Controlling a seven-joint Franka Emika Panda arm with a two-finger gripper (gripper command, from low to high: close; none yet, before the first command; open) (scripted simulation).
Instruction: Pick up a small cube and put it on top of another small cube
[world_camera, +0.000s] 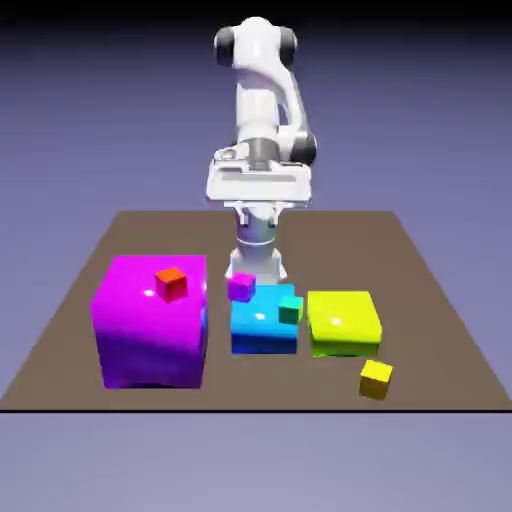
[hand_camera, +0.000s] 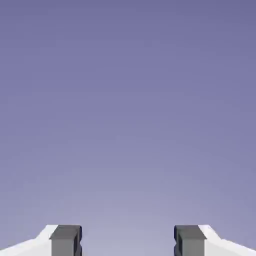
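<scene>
Pincer: gripper (hand_camera: 128, 242) has its two grey fingertips (hand_camera: 65, 240) spread well apart, with only the plain blue-violet backdrop between them; nothing is held.
Pincer in exterior view: hand (world_camera: 260, 183) sits high above the table's far side, well above all the blocks.
Small cube: tiny yellow cube (world_camera: 376, 379) lies on the table (world_camera: 440, 330) near the front edge, far below the pincer and off to the exterior view's right, untouched.
Yellow-green block (world_camera: 343, 322): just behind the tiny yellow cube, apart from it.
Blue block (world_camera: 262, 327): below the pincer, beside the yellow-green block.
Small teal cube (world_camera: 291, 309): at the blue block's right edge.
Small magenta cube (world_camera: 241, 287): at the blue block's far left corner.
Big magenta block (world_camera: 150, 320): to the exterior view's left, with a small red cube (world_camera: 171, 283) on top.
</scene>
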